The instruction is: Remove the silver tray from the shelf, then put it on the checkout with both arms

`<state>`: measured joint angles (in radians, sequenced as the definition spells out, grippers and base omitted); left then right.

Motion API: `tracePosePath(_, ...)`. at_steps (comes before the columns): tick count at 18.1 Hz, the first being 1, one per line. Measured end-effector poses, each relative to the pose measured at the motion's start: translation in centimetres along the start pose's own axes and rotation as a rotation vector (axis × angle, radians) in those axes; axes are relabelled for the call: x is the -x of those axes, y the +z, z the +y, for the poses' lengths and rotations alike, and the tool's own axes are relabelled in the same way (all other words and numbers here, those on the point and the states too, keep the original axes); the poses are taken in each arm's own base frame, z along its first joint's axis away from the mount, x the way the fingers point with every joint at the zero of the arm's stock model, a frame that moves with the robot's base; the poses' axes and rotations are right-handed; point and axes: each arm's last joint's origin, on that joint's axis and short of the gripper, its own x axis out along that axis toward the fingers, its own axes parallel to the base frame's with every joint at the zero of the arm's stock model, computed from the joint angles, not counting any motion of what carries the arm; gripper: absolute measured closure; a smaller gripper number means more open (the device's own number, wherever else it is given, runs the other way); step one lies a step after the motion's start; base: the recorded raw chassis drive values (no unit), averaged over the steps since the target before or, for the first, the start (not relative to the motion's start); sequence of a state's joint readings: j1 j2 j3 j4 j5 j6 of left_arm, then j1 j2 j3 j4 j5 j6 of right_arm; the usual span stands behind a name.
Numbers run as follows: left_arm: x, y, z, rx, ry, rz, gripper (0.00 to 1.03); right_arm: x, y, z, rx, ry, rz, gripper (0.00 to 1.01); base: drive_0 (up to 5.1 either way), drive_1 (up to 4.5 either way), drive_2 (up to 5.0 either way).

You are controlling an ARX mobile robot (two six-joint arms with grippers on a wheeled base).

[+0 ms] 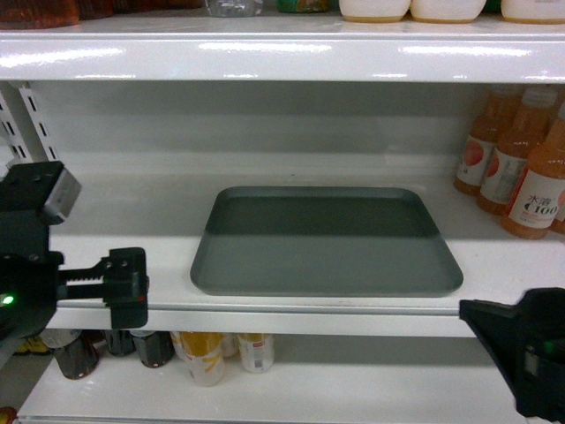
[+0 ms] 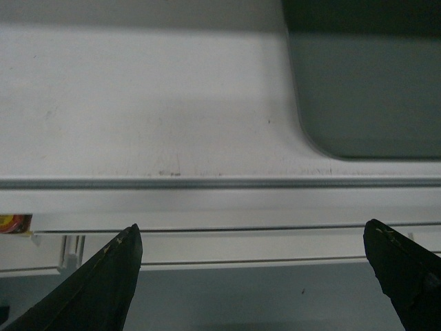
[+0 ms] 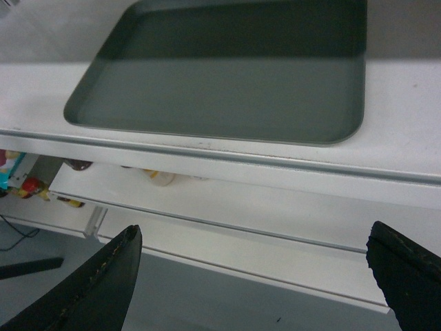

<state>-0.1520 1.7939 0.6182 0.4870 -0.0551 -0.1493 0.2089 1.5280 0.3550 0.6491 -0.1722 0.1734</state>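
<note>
One silver tray (image 1: 327,243) lies flat on the shelf (image 1: 132,199), near the front lip, a bit right of the middle, nothing on it; back half in shadow from the board above, front half lit. Left wrist view shows only its front left corner (image 2: 365,89), right wrist view shows nearly the whole tray (image 3: 227,72) just behind the shelf edge. Neither arm touches it. Left gripper (image 1: 132,287) sits in front of the shelf lip, left of the tray and apart from it; in its own wrist view (image 2: 251,279) the two black fingertips (image 2: 114,276) stand far apart, wide, nothing between them, shelf lip straight ahead. Right gripper (image 3: 255,286) same story in its wrist view: two fingertips (image 3: 400,276) spread wide, nothing held, hanging below and in front of the shelf edge, tray up ahead. In the head view the right arm (image 1: 521,349) is a black block at lower right, below the tray's right corner; its fingers can't be made out there. Four orange drink bottles (image 1: 534,190) with white labels stand at the right end of the shelf, well apart from the tray. Lower shelf: about three dark bottles (image 1: 110,346) at left, two pale bottles (image 1: 221,353) next to them. Top shelf above: bottoms of several containers, three white ones (image 1: 446,9) at right, rest cut off.
</note>
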Motion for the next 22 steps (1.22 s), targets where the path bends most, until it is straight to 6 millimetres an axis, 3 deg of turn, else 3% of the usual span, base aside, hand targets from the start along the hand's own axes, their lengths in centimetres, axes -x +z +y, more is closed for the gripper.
tracePosePath(6,-8.0,2.8,-1.6,-0.024,0.005,0.046,0.05,-7.9,2.7,-0.9,-0.063,-0.061,-0.001,0.03,0.0,0.00,0.0)
tracePosePath(10,-11.0,4.1,-2.8,-0.035,-0.002,0.051,0.05,-11.9,4.0,-1.5,-0.063,-0.130,-0.004,0.03,0.0,0.00,0.0)
tracePosePath(13,-13.7,4.0,-3.4,-0.032,0.008,0.101,0.05,-15.6,3.7,-2.5,-0.035,-0.190,0.050,0.03,0.0,0.00,0.0)
tracePosePath(18,-15.3,5.1,-4.4,-0.042,0.010,0.127,0.05,-19.2,5.0,-5.0,0.029,-0.262,0.087,0.03,0.0,0.00,0.0)
tracePosePath(22,-15.9,5.7,-4.8,-0.024,0.006,0.129,0.05,-20.8,4.6,-6.4,0.035,-0.296,0.141,0.03,0.0,0.00,0.0)
